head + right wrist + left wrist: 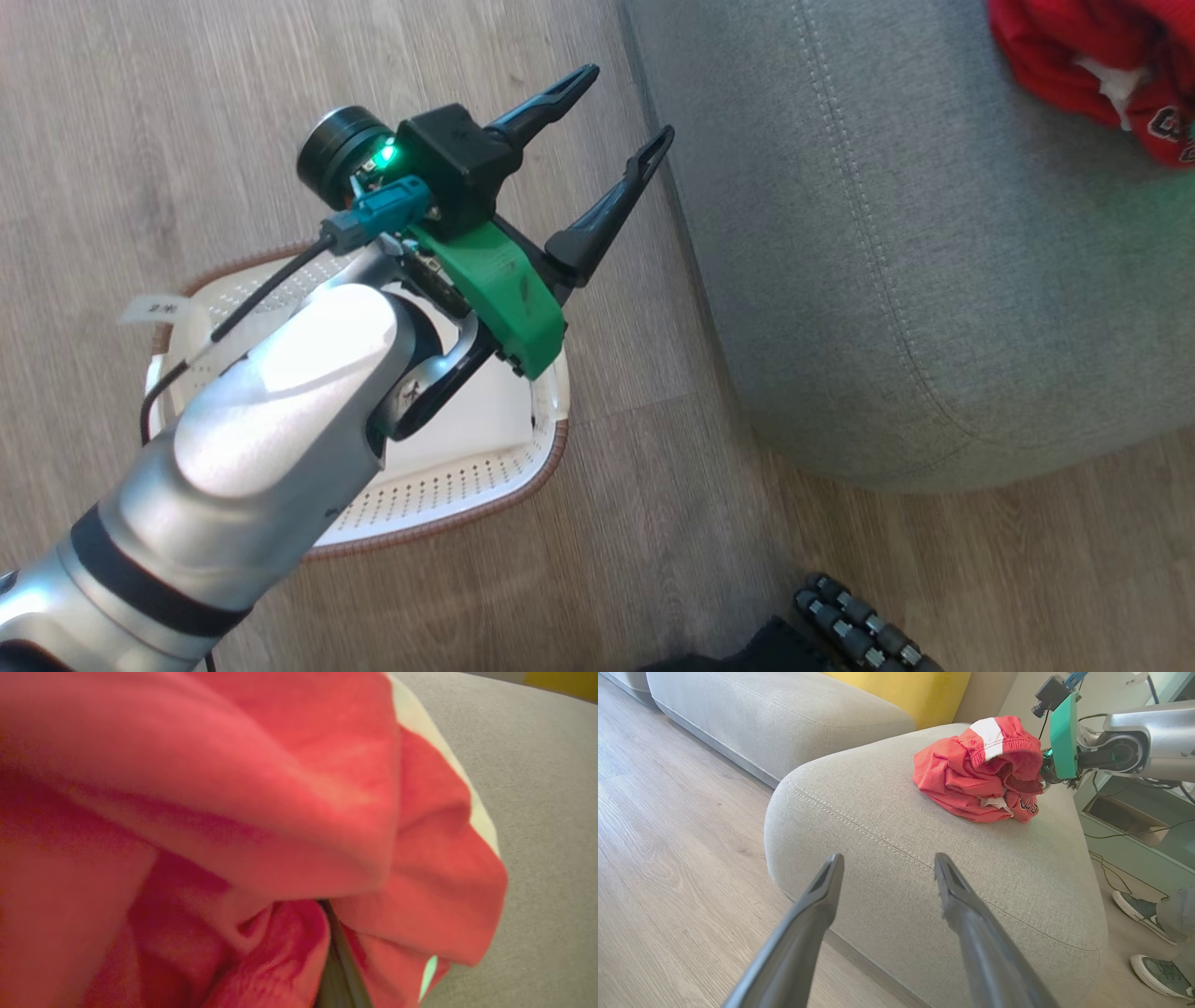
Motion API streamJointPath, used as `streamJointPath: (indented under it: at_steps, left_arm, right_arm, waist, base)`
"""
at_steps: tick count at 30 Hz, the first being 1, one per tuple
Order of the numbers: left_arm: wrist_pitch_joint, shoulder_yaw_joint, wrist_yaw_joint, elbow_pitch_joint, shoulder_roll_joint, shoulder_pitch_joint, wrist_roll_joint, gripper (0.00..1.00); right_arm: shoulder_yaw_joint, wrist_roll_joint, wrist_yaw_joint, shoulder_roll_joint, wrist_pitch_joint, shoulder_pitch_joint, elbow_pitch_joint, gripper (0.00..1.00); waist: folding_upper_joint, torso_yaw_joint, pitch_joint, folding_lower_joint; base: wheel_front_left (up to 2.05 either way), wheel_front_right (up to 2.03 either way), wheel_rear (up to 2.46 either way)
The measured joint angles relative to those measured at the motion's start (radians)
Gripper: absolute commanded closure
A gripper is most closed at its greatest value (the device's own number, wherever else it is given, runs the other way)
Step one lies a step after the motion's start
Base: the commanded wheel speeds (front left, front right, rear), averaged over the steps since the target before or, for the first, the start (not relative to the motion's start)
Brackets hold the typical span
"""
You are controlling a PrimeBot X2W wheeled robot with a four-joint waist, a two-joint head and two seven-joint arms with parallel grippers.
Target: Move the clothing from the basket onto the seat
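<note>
Left gripper [626, 105], fingers wide apart w/ nothing in them, hangs over basket [439, 485], which looks empty where visible, while on seat [887, 280] the clothing [1102, 65] lies bunched, right gripper [338, 961] pinched shut on it, so prob. getting it to the basket still remains.

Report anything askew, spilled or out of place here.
The clothing lies as a crumpled heap on the seat rather than flat, with the right gripper shut on its folds. The basket stands upright on the floor; nothing looks spilled or damaged.
</note>
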Motion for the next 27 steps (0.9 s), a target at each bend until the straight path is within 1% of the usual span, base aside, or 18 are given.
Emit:
streamJointPath:
  at_steps: [4,5,6,7,8,14,19,24,27]
  left_arm:
    - [-0.009,0.0,0.0,0.004,-0.001,0.0,0.0,0.0]
    - [-0.009,0.0,0.0,0.006,-0.001,0.0,0.0,0.0]
    - [-0.012,0.0,0.0,0.008,-0.001,0.0,0.0,0.0]
    - [-0.012,0.0,0.0,0.009,-0.002,0.0,-0.002,0.0]
    - [-0.017,0.0,0.0,0.012,-0.002,0.0,-0.002,0.0]
    - [-0.035,0.0,0.001,0.032,-0.003,0.006,-0.017,0.0]
    - [-0.052,0.0,0.002,0.042,-0.003,0.046,-0.032,0.0]
    - [-0.062,0.001,0.012,0.053,0.0,0.089,-0.05,0.0]
    - [-0.069,0.002,0.02,0.053,0.001,0.11,-0.058,0.0]
  right_arm:
    - [0.042,0.054,0.0,-0.015,0.044,0.0,-0.017,1.0]
    - [0.053,0.065,0.0,-0.018,0.049,0.0,-0.022,0.87]
    - [0.061,0.077,0.0,-0.021,0.053,0.0,-0.025,0.56]
    - [0.069,0.086,0.0,-0.025,0.054,0.0,-0.028,0.15]
    - [0.079,0.095,0.0,-0.028,0.055,0.0,-0.03,0.0]
    - [0.145,0.141,0.0,-0.045,0.074,0.004,-0.056,0.0]
    - [0.209,0.19,0.0,-0.081,0.119,0.013,-0.089,0.0]
    - [0.272,0.253,0.0,-0.113,0.17,0.069,-0.146,0.0]
    - [0.301,0.287,0.0,-0.142,0.177,0.093,-0.189,0.0]
  waist:
    - [0.0,-0.002,-0.017,0.0]
    - [0.0,-0.003,-0.022,0.0]
    - [0.0,-0.005,-0.028,0.0]
    - [0.0,-0.007,-0.034,0.0]
    - [0.0,-0.008,-0.04,0.0]
    - [0.0,-0.019,-0.091,0.0]
    - [0.0,-0.032,-0.148,0.0]
    - [0.0,-0.048,-0.213,-0.0001]
    - [0.0001,-0.057,-0.251,-0.0001]
  base:
    - [0.0,0.0,0.0]
    - [0.0,0.0,0.0]
    - [0.0,0.0,0.0]
    - [0.0,0.0,0.0]
    - [0.0,0.0,0.0]
    - [0.0,0.0,0.0]
    - [0.0,0.0,0.0]
    - [0.0,0.0,0.0]
    - [0.0,0.0,0.0]
